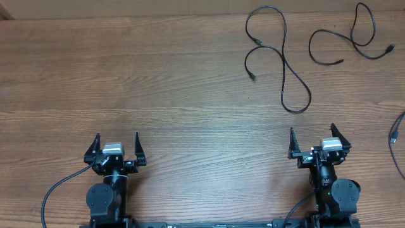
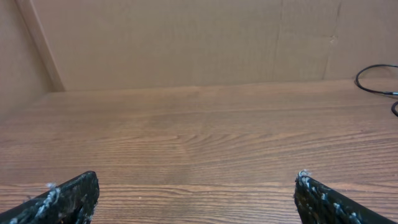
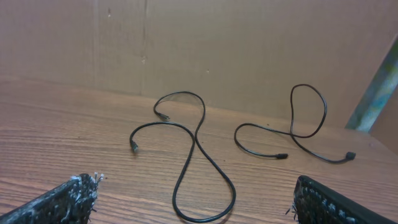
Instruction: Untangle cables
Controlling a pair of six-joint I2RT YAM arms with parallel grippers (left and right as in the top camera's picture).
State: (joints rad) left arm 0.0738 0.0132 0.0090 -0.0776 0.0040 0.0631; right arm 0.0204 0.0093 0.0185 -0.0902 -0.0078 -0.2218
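The overhead view alone shows both arms and the whole layout. The left gripper (image 1: 117,136) sits at 7 o'clock on the wood-grain table (image 1: 158,76) and the right gripper (image 1: 312,128) at 5 o'clock. 2 separate cables lie apart at 1 o'clock. A third thin black cord (image 1: 392,132) is cut off by the frame at 3 o'clock, and neither wrist view shows it.

The right wrist view shows what the overhead flattens: a brown cardboard wall (image 3: 249,50) stands behind the cables. The S-shaped cable (image 1: 283,56) (image 3: 196,139) crosses over itself once. The looped cable (image 1: 354,40) (image 3: 292,134) lies at 2 o'clock from it, not touching it.

The left wrist view catches only a black arc of cable (image 2: 359,79) at its 3 o'clock edge; which cable it is I cannot tell.

Both pincers stand spread to their widest, holding and touching nothing. In the wrist views the left gripper (image 2: 194,180) has only bare table between its fingers, and the right gripper (image 3: 198,180) has a loop of cable in view between its fingers. The cables lie beyond them towards 12 o'clock.

The cables are thin, glossy black and limp, ending in small plugs. The fingers (image 3: 68,199) are black with a rough, flecked surface. The tabletop is matt brown with long straight grain.
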